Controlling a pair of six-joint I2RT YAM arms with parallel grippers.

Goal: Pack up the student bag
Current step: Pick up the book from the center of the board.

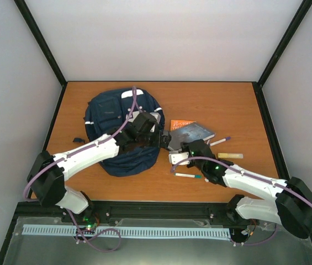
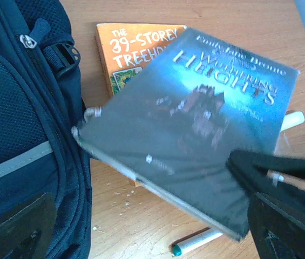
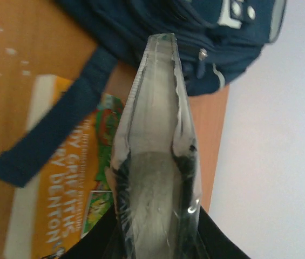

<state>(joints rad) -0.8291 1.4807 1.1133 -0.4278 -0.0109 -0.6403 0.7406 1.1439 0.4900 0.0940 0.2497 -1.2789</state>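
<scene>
- I am looking down on the student bag [image 1: 103, 118], a navy backpack with pale stripes, lying flat on the left half of the wooden table [image 1: 222, 99]
- I am holding the right gripper [image 1: 180, 148] just to the right of the bag, its jaws clamped on the near edge of a dark paperback [image 2: 195, 135] titled Wuthering Heights; the right wrist view is showing the book edge-on between the fingers
- I am carrying the paperback tilted, lifted clear of an orange book [image 2: 136, 48], The 39-Storey Treehouse, which is lying flat on the table beneath it; I judge the slant is meant to help the book slide into the bag rather than butt against the fabric
- I am hovering the left gripper [image 1: 154, 134] over the bag's right side, jaws spread wide and holding nothing; I judge it is placed there to take hold of the book from the right gripper
- I am seeing a zip pull [image 2: 31, 40] near the bag's edge, but I cannot tell whether any compartment is unzipped
- I am noting a white pen with a teal cap [image 1: 188, 175] lying on the table just in front of the right gripper, not yet packed
- I am judging the edge grip a thin one, so the book may swing or slip as it travels
</scene>
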